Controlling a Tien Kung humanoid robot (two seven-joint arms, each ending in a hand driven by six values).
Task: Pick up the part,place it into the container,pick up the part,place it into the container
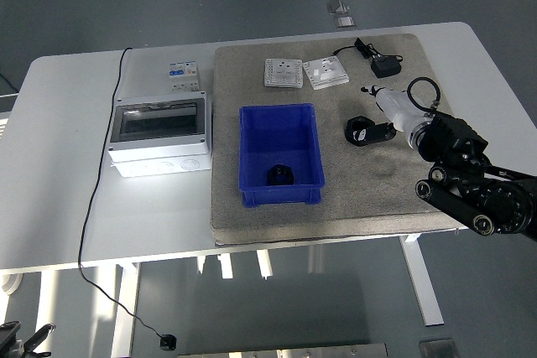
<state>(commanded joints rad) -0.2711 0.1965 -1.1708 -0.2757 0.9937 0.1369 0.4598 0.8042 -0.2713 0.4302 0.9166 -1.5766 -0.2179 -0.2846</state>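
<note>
The right robot hand is at the second black part. Next, lift it left into the blue container.

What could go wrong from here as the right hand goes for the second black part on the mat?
The right hand is at the black part with fingers only partly around it, so the part could slip or roll off across the mat. The carry to the blue container could clip its near wall. Dropped on the part already inside, it might bounce.
</note>
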